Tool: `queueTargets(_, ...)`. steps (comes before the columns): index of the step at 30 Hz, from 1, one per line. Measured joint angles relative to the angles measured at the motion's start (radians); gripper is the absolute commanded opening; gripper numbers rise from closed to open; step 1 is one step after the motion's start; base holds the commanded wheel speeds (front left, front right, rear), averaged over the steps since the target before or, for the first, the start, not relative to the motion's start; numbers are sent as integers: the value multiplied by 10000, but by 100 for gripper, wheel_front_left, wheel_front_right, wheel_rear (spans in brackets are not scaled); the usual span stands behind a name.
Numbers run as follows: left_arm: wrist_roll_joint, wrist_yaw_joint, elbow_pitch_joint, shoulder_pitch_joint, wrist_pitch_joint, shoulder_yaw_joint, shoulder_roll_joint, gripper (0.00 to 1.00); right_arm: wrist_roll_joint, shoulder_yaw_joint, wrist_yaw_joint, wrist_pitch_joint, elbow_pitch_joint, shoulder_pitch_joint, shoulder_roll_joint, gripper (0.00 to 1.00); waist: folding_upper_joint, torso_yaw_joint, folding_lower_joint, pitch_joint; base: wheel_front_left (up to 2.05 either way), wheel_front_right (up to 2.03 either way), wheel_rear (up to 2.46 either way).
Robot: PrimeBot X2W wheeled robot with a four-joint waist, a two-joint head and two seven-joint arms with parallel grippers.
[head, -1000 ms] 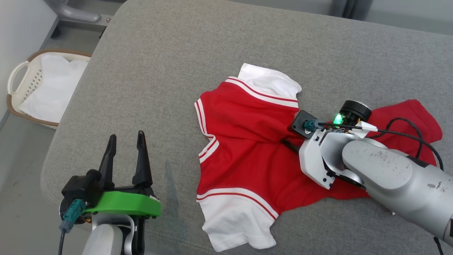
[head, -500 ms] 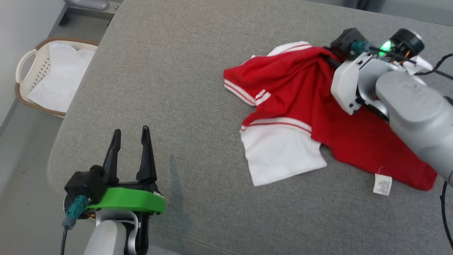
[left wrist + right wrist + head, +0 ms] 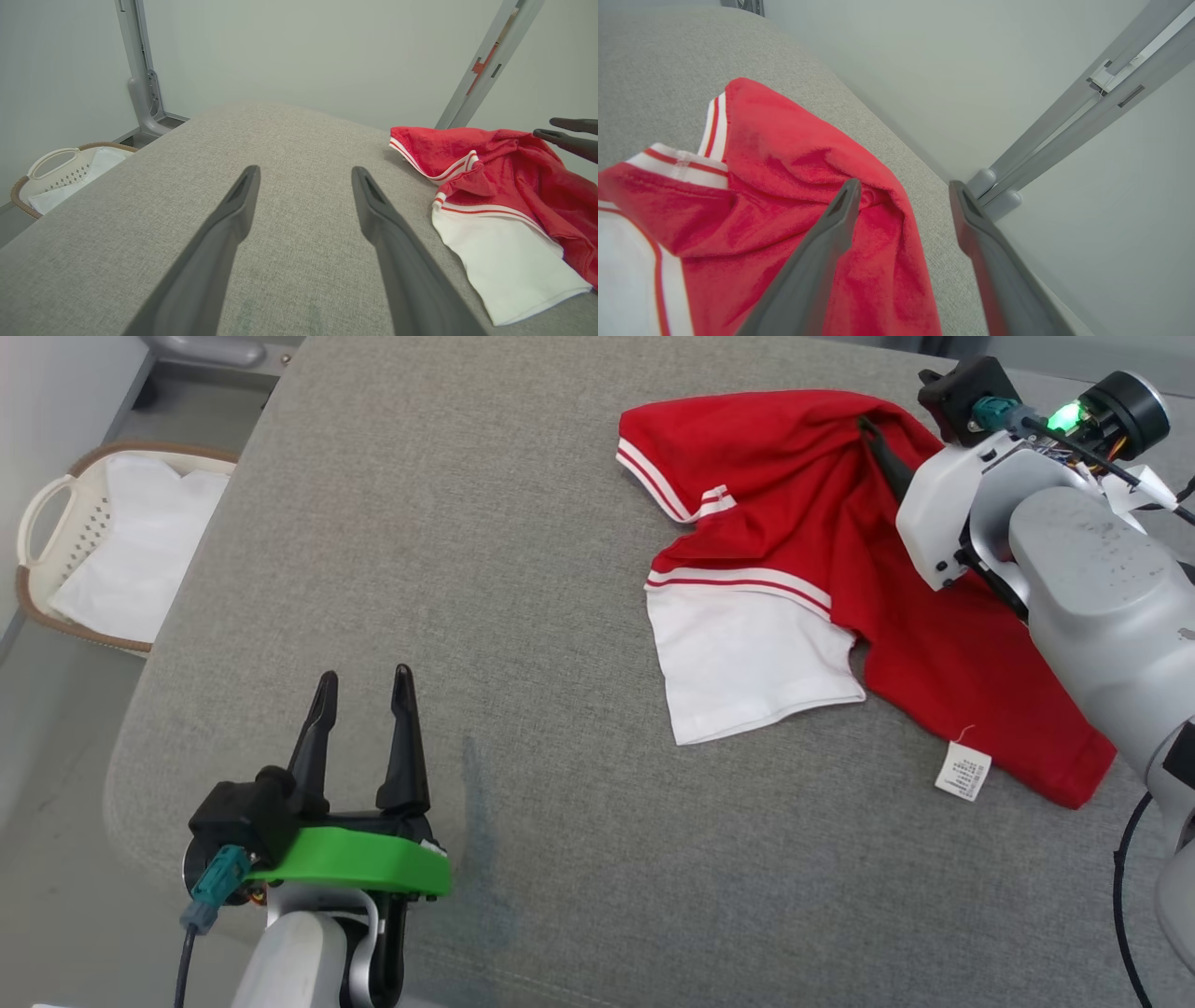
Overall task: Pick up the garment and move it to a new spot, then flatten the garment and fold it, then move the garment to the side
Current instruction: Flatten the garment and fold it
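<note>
Clearly we are early in the job. The red shirt (image 3: pixel 775 476) lies bunched toward the far right part of the grey padded surface (image 3: pixel 467 569), one white sleeve (image 3: pixel 747 653) spread flat toward us and a care label (image 3: pixel 962 770) turned out at the near hem. The body of the cloth is rucked into ridges, and the other sleeve is tucked somewhere we cannot make out. The right gripper (image 3: pixel 904 184) hovers at the shirt's far edge with its fingers spread and nothing pinched between them. In the right wrist view one finger rests along a red fold, though we cannot be sure whether it touches the cloth or merely passes over it. The left gripper (image 3: pixel 365 674) hangs over bare surface at the near left, fingers parted and empty, well apart from the shirt. A laundry basket (image 3: pixel 89 527) with white cloth in it sits on the floor off to the left. We judge the placing at a new spot to be as good as done. Flattening, folding and the final shift to the side are all left, and none of them looks begun.
</note>
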Motion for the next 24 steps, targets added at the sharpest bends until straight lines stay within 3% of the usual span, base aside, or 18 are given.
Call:
queueTargets(7, 334, -105, 109, -266, 0, -272, -4, 100, -238, -1958, 0, -69, -1340, 399, -376, 100, 0, -620, 0, -246, 0, 0, 0)
queueTargets(14, 516, -222, 531, -498, 0, -301, -13, 100, -1655, -5457, 0, -69, -3432, 2780, -591, 100, 0, -1458, 0, -667, 0, 0, 0)
queueTargets(19, 546, -267, 924, -466, -2, -128, -17, 100, -2823, -8372, 0, -69, -5235, 5346, 132, 100, 0, -2067, 0, -1066, 0, 0, 0)
queueTargets(24, 619, -311, 1235, -14, 0, 31, -15, 100, -3852, -10412, 0, -67, -6809, 7817, 1187, 100, 0, -2447, 0, -1597, 0, 0, 0)
